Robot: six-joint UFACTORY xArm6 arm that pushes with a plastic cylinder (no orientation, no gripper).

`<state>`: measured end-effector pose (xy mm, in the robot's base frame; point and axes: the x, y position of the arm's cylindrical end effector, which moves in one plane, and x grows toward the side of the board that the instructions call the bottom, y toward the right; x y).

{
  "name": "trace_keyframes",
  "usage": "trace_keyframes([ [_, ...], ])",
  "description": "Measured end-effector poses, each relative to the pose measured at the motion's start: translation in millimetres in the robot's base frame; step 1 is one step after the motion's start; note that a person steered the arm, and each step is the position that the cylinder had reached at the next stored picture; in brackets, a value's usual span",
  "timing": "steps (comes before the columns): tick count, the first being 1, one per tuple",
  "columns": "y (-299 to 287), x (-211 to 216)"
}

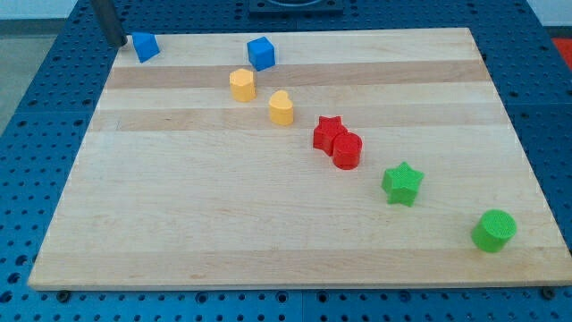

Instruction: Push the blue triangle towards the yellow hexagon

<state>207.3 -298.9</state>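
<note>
Evidently my tip sits at the worktop's top-left corner, just left of the blue triangle, placed to shove it rightward toward the yellow hexagon. No hand exists, only the bare rod. No writing shows.

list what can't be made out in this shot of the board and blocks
- My tip, camera view: the rod is cut off by the view's top edge; whether its end touches the blue triangle to its right cannot be told.
- Red cylinder: it hides part of the red star behind it.
- Yellow hexagon, yellow heart: too small for their outlines to be sure.
</note>
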Motion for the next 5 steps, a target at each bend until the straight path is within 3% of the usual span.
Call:
trace_keyframes([
  [2, 47.4, 2.1],
  [5, 50.7, 14.6],
])
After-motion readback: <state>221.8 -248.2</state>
